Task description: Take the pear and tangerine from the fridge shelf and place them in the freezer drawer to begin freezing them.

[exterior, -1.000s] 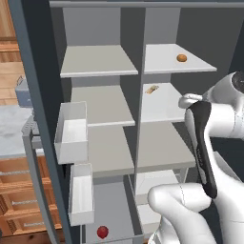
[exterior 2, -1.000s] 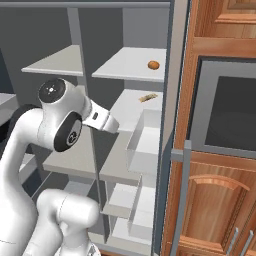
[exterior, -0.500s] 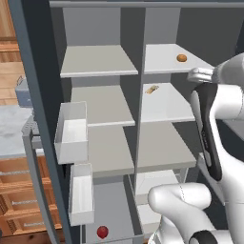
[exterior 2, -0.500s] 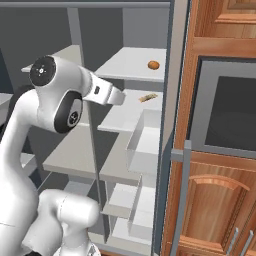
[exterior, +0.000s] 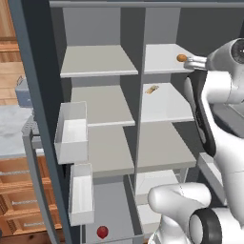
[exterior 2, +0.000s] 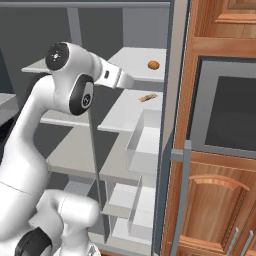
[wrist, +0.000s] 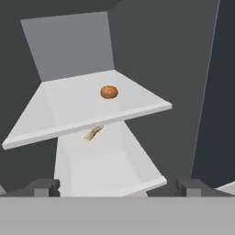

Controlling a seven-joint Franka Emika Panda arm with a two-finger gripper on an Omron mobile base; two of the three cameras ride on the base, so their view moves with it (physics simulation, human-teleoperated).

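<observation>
Tangerine sat alone on the top right fridge shelf, toward the middle of that slab, nothing touching it. A flat tan scrap lay on the shelf just below the tangerine's shelf. Pear lay well below the tangerine, down in the freezer drawer at the foot of the fridge, so that half looked done.

Handling guess: the tangerine was likely light, round, smooth-skinned, a bit soft, so it could roll or slip if nudged. Best hold probably across its widest part, fingers on either side, squeezing gently.

Arm was raised high, elbow bent, forearm reaching level toward the tangerine's shelf; the tool was aimed at the fruit from the front, apart from it and short of the shelf edge. Finger tips stood far apart at the bottom of the hand view, so the tool was wide and held nothing. In the left base view its tip sat beside the tangerine.
</observation>
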